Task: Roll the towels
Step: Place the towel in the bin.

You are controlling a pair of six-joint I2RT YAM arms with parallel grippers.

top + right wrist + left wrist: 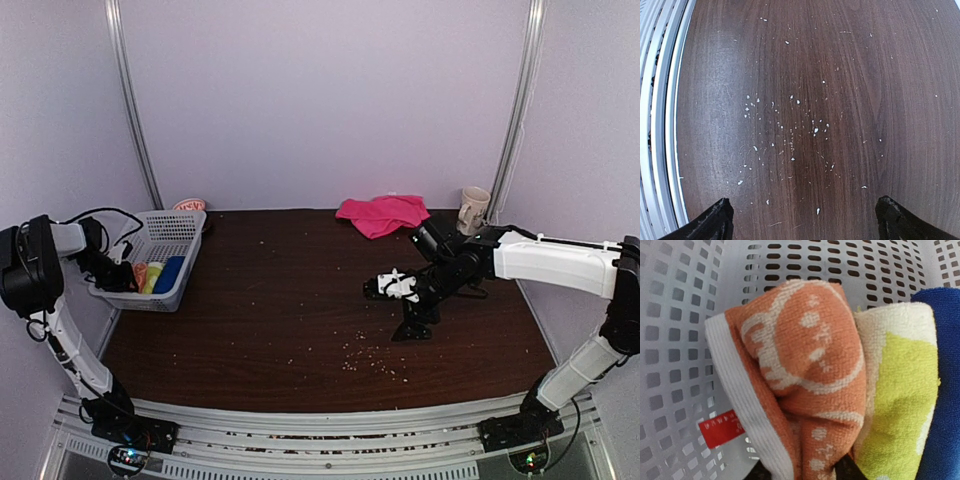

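Found the pink towel (382, 213) crumpled at the far edge of the table (280, 330), near the mug (473, 208), long axis running left to right. Lay almost straight beyond the right gripper (805, 222), on its far side. Noted that gripper spread wide over bare wood, holding nothing. Judged the right arm far nearer. Saw the orange towel (805, 375) rolled in the white basket (690, 315), left gripper (805, 475) at its end; could not tell whether pinching or released.

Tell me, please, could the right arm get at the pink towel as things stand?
Probably yes: the pink towel lies uncovered just beyond the right arm, bare table between, and its fingers stand open and empty.
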